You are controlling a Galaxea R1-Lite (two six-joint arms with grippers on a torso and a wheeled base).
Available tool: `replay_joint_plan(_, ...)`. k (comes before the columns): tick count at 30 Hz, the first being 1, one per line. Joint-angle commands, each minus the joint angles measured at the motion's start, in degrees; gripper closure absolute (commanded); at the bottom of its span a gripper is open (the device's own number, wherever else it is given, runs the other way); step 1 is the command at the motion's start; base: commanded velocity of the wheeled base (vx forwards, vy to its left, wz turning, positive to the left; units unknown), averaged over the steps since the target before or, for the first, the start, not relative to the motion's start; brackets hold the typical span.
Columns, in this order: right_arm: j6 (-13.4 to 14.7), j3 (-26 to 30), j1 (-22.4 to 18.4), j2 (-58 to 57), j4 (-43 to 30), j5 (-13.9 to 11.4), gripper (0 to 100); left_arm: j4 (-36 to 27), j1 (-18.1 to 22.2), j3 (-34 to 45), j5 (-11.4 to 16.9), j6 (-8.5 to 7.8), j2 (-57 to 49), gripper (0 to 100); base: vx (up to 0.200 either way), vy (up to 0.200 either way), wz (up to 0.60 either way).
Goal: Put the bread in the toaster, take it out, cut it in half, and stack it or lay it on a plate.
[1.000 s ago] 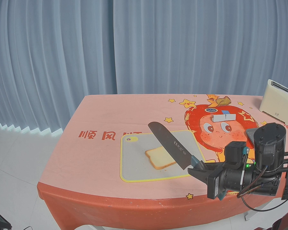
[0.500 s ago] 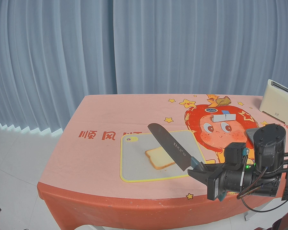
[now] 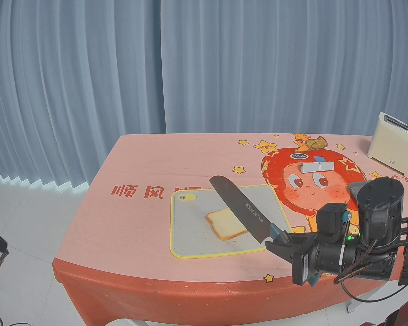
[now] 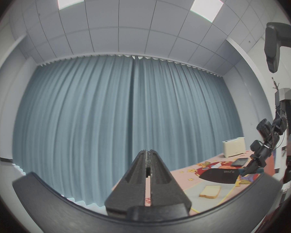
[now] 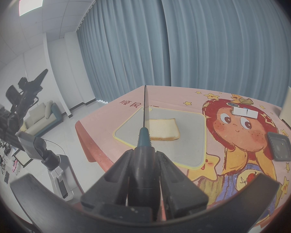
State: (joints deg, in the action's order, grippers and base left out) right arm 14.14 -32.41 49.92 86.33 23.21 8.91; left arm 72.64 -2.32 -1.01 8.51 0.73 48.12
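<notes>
right pincer (image 3: 279,242) grips knife (image 3: 242,207) above bread (image 3: 224,225) | left pincer (image 4: 148,156) closed | blade print illegible

The head camera looks forward and down on the table (image 3: 136,232) from well back. The right wrist camera sits low and close, facing along the knife (image 5: 144,136) to the board (image 5: 190,139). The left wrist camera stands far off the table's left side, tilted up at curtain (image 4: 103,120) and ceiling (image 4: 135,16) — all three share board and bread (image 5: 163,129).
</notes>
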Motion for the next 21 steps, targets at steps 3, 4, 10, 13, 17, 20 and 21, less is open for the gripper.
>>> replay_joint_plan(3,0.10,0.86,2.81,0.24,0.43,1.55,100,2.94,-9.29,-6.28,1.25,0.06,19.03,100,0.000,0.000,0.00)
replay_joint_plan(4,0.10,0.86,2.81,0.33,0.61,1.99,100,2.94,-9.46,-7.78,1.33,0.06,20.35,100,0.000,0.000,0.00)
replay_joint_plan(10,0.10,0.77,2.11,0.41,0.70,2.51,100,2.77,-9.64,-18.41,2.04,0.59,28.26,100,0.000,0.000,0.00)
replay_joint_plan(13,0.19,0.77,1.93,0.33,0.78,2.51,100,2.77,-10.96,-22.81,2.04,3.05,32.66,100,0.000,0.000,0.00)
replay_joint_plan(17,0.19,0.51,1.93,0.24,0.70,2.51,100,2.59,-15.26,-26.23,2.04,6.65,35.20,100,0.000,0.000,0.00)
replay_joint_plan(20,0.19,0.51,1.93,0.41,0.61,2.51,100,1.98,-16.58,-27.64,2.13,7.35,37.14,100,0.000,0.000,0.00)
replay_joint_plan(21,0.19,0.51,2.02,0.50,0.43,2.51,100,1.62,-17.11,-28.17,2.21,7.35,38.28,100,0.000,0.000,0.00)
